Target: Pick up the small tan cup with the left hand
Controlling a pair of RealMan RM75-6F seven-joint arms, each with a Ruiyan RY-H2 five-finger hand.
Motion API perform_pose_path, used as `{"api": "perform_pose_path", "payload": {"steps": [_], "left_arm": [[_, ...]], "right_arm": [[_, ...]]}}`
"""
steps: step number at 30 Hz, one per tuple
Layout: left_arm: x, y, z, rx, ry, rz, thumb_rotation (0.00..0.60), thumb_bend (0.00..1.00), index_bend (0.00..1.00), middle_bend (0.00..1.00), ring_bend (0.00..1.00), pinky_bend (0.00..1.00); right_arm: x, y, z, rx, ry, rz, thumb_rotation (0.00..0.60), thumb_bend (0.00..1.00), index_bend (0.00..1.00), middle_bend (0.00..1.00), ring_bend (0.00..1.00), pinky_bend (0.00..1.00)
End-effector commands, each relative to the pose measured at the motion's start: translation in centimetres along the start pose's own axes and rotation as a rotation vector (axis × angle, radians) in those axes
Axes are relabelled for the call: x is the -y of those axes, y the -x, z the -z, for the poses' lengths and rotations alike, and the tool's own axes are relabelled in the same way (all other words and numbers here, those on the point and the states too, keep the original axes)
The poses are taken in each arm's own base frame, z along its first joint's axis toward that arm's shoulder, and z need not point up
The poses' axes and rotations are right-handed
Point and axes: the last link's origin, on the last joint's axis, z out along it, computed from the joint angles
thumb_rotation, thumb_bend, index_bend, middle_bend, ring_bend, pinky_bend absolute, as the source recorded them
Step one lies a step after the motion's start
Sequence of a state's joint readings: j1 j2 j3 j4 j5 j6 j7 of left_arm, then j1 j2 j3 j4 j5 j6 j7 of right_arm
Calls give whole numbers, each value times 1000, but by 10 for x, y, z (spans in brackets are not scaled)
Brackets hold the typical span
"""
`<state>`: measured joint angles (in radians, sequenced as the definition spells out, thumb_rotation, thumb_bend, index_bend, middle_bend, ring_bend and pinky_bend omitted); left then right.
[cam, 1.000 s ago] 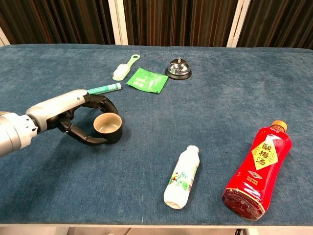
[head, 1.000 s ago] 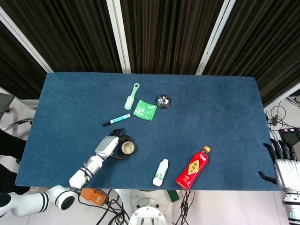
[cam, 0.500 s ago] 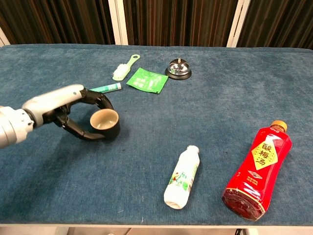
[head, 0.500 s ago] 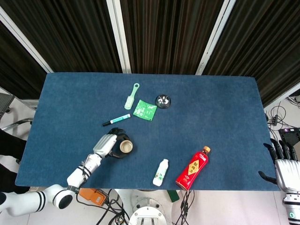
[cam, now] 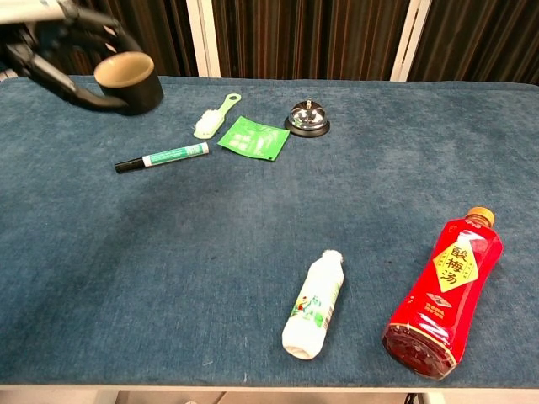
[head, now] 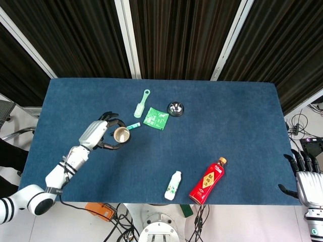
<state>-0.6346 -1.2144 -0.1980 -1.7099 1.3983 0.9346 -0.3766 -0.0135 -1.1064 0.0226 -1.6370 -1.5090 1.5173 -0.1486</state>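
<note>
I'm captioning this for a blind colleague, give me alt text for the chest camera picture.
The robot's left hand holds a small tan cup in the air above the far left of a blue table. Below lie a green marker, brush, green packet and bell; nearer, a white bottle and red bottle.
</note>
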Motion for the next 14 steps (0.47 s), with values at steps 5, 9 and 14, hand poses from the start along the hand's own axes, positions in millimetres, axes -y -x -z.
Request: {"api": "perform_pose_path", "payload": {"steps": [5,9,14], "left_arm": [[-20,-38,3,-67,-34,-190,600,230,470,491,125,46],[-26,-45,4,-60,-52,-228,600,230,469,491,125,46],[-25,-48,8,-53,-77,-242,600,230,469,491,126,46]], "right_arm": [[1,0,0,0,0,1,600,204,245,138,104,90],[2,0,0,0,-1,1,600,204,245,138,104,90],[3,1,-1,1,1,5,600,204,244,138,104,90]]}}
